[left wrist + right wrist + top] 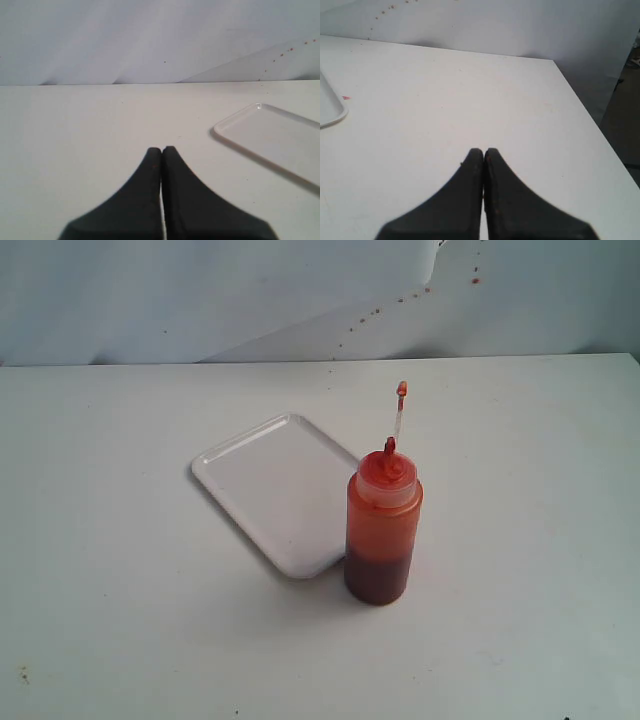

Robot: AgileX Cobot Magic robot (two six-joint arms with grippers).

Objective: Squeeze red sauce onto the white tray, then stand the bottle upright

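The bottle stands upright on the table, its dark red sauce filling the lower part, nozzle up and cap strap sticking up behind it. It touches the near right edge of the white tray, which lies flat and looks bare; the tray's corner also shows in the left wrist view and a sliver in the right wrist view. Neither arm shows in the exterior view. My left gripper is shut on nothing over bare table. My right gripper is shut too, holding nothing.
The white table ends at a right edge with dark floor beyond. A pale backdrop with small red specks rises behind the table. A tiny red fleck lies beside the tray.
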